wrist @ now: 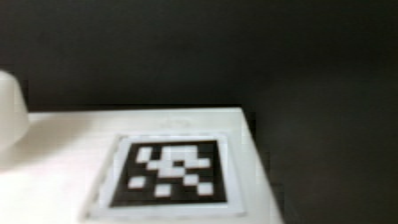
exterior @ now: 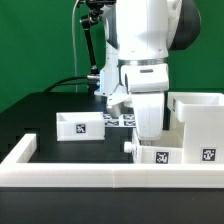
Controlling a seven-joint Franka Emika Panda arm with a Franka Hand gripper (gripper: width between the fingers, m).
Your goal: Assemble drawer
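The large white drawer housing (exterior: 200,122) stands at the exterior view's right, with a tag on its front. One small white tray (exterior: 78,124) lies apart at the left. A second small tray (exterior: 158,153), with a knob toward the left, sticks out of the housing's left side. My gripper (exterior: 148,132) hangs straight down onto this second tray. Its fingertips are hidden behind the hand and the tray wall. The wrist view shows no fingers, only a white tagged surface (wrist: 169,170) very close and blurred. I cannot tell whether the gripper holds anything.
The long low white border wall (exterior: 100,176) runs along the front and up the left side. The marker board (exterior: 118,119) lies flat behind the arm. A black cable and stand (exterior: 92,50) rise at the back. The table (wrist: 267,50) is black.
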